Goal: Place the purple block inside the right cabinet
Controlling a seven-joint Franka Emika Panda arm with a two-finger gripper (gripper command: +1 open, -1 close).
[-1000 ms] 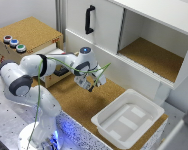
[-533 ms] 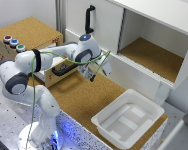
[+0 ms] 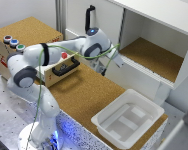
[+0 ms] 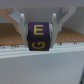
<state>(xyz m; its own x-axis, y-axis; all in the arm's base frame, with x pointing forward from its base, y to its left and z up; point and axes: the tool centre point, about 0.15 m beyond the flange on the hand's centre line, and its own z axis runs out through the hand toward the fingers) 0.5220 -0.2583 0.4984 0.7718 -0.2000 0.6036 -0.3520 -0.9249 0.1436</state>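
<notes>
We look at a cork-covered desk (image 3: 89, 95) that stands before a white cabinet unit. On the desk, at the exterior view's left, sits a small cork-topped drawer box (image 3: 29, 42) with coloured buttons and a black handle, and near the front edge lies a white plastic tray (image 3: 126, 122). Behind the arm we see a closed white cabinet section with a black vertical handle (image 3: 88, 17).

The end effector (image 4: 37, 32) is clamped on the purple block (image 4: 38, 37). In the wrist view its two fingers press the block from both sides, and yellow letters show on the block's faces. So the block is in the air, held above the desk and close in front of the cabinet's low front wall. In the exterior view the end effector (image 3: 116, 59) is partly blurred and we cannot make out the block there.

The right cabinet (image 3: 154, 55), wide and white-walled with a cork-brown floor, opens toward the exterior view's right of the end effector and just beyond it. We judge that the block must travel in that direction, over the front lip and onto the brown floor. The opening is much wider than the block, so the height over the lip seems to us the main point to watch.
</notes>
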